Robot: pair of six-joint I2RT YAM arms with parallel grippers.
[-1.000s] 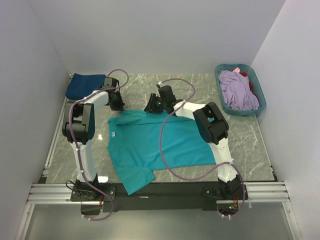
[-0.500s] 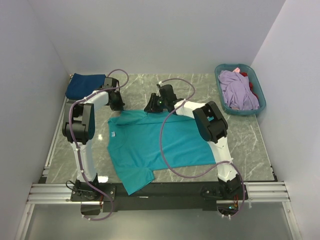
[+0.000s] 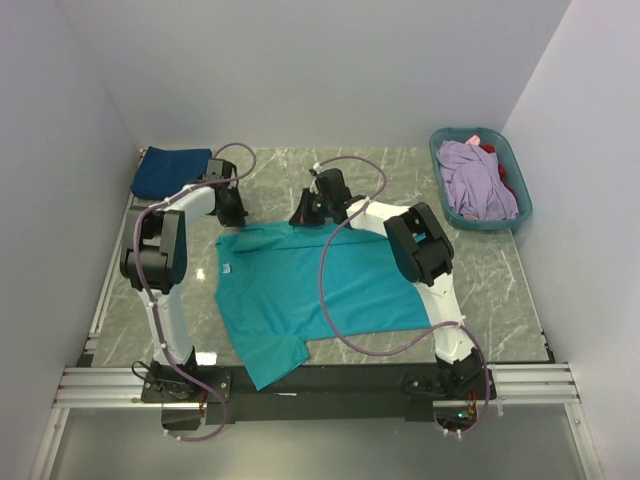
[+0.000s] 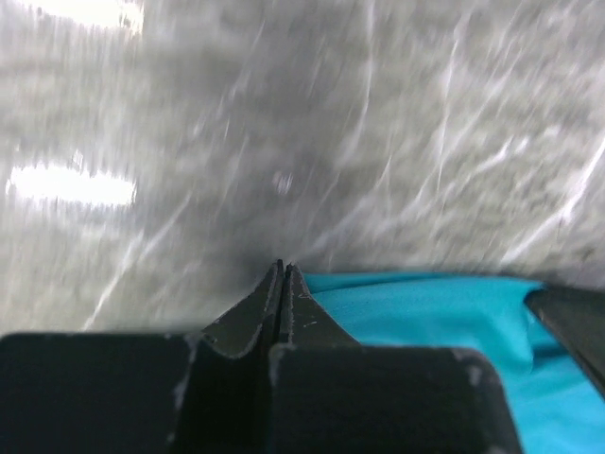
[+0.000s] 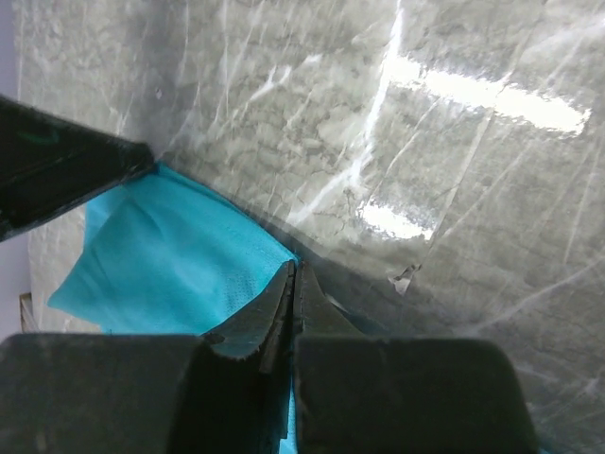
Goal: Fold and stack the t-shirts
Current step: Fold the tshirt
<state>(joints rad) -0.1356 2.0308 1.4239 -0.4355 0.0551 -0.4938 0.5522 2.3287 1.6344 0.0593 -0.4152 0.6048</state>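
Observation:
A teal t-shirt [image 3: 300,290] lies spread flat on the marble table, one sleeve over the near edge. My left gripper [image 3: 236,214] is at the shirt's far left edge. Its jaws are pressed together, and the teal cloth [image 4: 425,312] runs off to the right from its tips [image 4: 284,270]. My right gripper [image 3: 302,216] is at the far edge near the collar. It is shut [image 5: 294,268] with teal cloth [image 5: 161,255] pinched between the fingers. A folded navy t-shirt [image 3: 172,168] lies at the far left. A lavender t-shirt [image 3: 478,180] and a red one [image 3: 505,170] lie in the basket.
The teal-blue plastic basket [image 3: 445,195] stands at the far right against the wall. White walls close in the table on three sides. The dark shape at the left of the right wrist view [image 5: 57,170] is the other arm's gripper.
The left arm has shifted slightly left and toward the near side at the shirt's far edge, and its wrist view is motion-blurred. The right arm and the shirt have barely moved.

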